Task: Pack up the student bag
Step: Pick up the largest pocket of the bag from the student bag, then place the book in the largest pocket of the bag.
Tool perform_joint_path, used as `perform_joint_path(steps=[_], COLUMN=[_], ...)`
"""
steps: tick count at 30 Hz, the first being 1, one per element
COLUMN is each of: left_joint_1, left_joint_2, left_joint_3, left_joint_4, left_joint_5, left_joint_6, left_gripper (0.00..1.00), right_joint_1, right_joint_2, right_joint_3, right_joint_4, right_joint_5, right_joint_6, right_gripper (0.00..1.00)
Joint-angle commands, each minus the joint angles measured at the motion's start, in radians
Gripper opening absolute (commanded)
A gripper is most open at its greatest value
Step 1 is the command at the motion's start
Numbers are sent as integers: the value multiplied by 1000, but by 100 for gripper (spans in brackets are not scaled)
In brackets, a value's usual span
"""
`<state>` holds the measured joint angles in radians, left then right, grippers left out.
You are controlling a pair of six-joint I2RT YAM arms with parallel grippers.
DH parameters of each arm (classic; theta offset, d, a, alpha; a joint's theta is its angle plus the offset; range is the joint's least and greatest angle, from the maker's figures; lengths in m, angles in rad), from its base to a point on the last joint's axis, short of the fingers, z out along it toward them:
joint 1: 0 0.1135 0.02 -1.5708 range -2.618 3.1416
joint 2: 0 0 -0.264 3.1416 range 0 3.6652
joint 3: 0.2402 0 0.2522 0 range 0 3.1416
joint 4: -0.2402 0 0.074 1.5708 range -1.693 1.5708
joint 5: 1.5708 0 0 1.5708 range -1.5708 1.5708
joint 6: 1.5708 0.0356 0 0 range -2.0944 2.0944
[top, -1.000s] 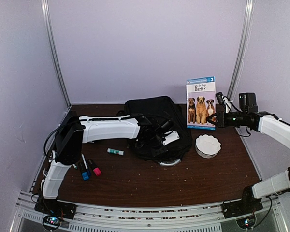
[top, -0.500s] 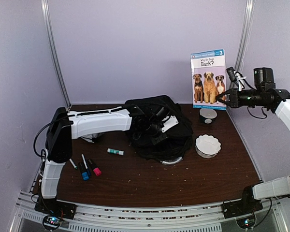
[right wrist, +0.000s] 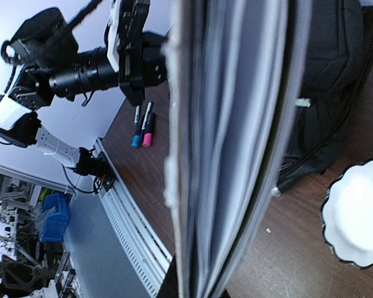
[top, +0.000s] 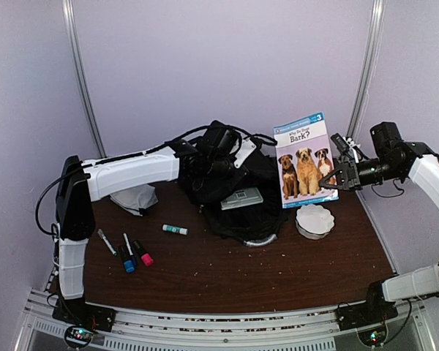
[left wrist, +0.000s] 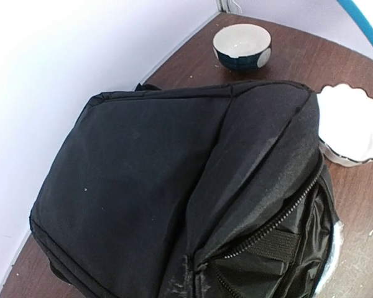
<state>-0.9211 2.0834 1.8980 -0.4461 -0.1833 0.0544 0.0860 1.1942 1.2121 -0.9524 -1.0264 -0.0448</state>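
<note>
Left gripper [top: 215, 162] of mine is pressed shut on the raised top end of the student bag [top: 252, 216]. My right gripper [top: 329, 178] pinches an upright book [top: 304, 157] by its edge. Around us are a dark brown table [top: 278, 270] and pale lilac walls [top: 205, 66]. The bag sits mid-table toward the back, its long axis sloping from the lifted end down toward the near edge, beside a white dish [top: 314, 219].

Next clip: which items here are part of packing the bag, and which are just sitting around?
Part of the job: student bag; book, held in the right pincer; probably also the markers and glue stick.
Just lying about: white dish, bowl, grey cloth.
</note>
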Motion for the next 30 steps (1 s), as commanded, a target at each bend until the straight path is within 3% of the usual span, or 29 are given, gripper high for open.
perform_joint_path(steps=[1,13,20,26,30], left_joint_1=[51,99,103,102,95], left_joint_2=[-32,-24,-40,-113,-153], left_joint_3=[50,66,77,-16,-82], left_joint_4=[195,268,288,339,363], left_joint_5=[32,77,132,178,183], left_joint_6=[-78,-166,-200,-224,-234], left_gripper=[0,0,0,0,0], right_joint_1=[35,189,222,247,288], right_joint_2=[9,0,17,11,144], right_joint_3=[-1,-157,-328,-471,-360], right_joint_4=[-111,-77,215,519,438], right_joint_5=[-134,-151,-203,-150,-164], right_joint_6=[-37,-12,195,392,320], right_gripper=[0,0,0,0,0])
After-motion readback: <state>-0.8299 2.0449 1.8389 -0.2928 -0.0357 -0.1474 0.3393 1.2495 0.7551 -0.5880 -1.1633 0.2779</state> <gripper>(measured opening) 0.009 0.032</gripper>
